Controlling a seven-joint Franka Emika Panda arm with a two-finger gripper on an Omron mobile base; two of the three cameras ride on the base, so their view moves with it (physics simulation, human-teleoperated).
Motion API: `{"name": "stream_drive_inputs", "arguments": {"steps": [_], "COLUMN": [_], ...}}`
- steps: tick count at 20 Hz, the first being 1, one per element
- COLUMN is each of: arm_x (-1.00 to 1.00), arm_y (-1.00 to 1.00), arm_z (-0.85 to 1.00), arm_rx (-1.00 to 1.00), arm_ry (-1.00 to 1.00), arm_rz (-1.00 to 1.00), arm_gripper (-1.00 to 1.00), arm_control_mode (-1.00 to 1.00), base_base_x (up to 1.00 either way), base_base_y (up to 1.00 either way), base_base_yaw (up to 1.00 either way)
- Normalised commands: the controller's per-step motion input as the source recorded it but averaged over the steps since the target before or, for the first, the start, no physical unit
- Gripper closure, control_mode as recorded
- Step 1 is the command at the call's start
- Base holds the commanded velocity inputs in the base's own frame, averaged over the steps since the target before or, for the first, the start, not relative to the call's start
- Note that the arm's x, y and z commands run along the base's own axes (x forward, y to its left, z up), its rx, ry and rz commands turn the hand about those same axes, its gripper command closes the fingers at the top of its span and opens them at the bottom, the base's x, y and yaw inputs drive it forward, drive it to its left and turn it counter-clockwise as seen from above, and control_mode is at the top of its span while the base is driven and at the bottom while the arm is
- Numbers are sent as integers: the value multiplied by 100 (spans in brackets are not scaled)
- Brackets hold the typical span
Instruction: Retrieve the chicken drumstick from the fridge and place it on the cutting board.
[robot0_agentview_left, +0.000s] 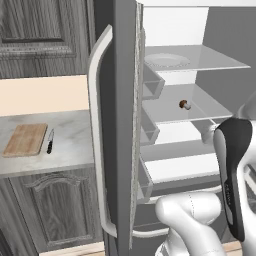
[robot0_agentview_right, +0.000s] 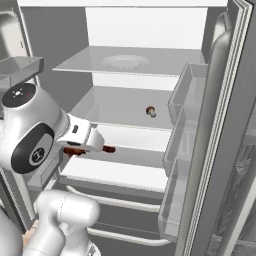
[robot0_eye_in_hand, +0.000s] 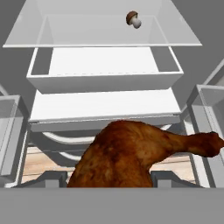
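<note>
Our end effector (robot0_agentview_right: 86, 148) is closed on the chicken drumstick (robot0_eye_in_hand: 131, 151), whose thick end sits between the fingers while the thin bone end juts out to one side. In the right base view the meat shows as a dark red sliver just under the hand, in front of the lower shelves of the fridge (robot0_agentview_left: 117, 125), so we judge the pick as done and the carry as the step in hand. To do it well we should draw the hand straight back out of the opening, keeping the jutting bone end off the door bins (robot0_agentview_right: 182, 130) and the open door. A mushroom (robot0_agentview_right: 150, 111) lies on the glass shelf above; we leave it alone. The cutting board (robot0_agentview_left: 26, 139) lies near the left edge of the bench (robot0_agentview_left: 70, 150), a knife (robot0_agentview_left: 50, 141) just beside it, so we should lower onto the board's middle.
</note>
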Motion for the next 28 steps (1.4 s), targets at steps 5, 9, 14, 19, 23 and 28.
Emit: {"name": "stream_drive_inputs", "arguments": {"steps": [5, 9, 14, 19, 23, 28], "arm_x": [-8, 0, 0, 0, 0, 0], "arm_y": [0, 0, 0, 0, 0, 0], "arm_z": [-8, 0, 0, 0, 0, 0], "arm_rx": [1, 0, 0, 0, 0, 0], "arm_ry": [3, 0, 0, 0, 0, 0], "arm_rz": [0, 0, 0, 0, 0, 0], "arm_gripper": [100, 100, 100, 100, 100, 100], "arm_control_mode": [100, 100, 100, 100, 100, 100], "base_base_x": [-8, -27, -43, -51, -57, -45], "base_base_y": [0, 0, 0, 6, 21, 54], "base_base_yaw": [0, 0, 0, 0, 0, 0]}}
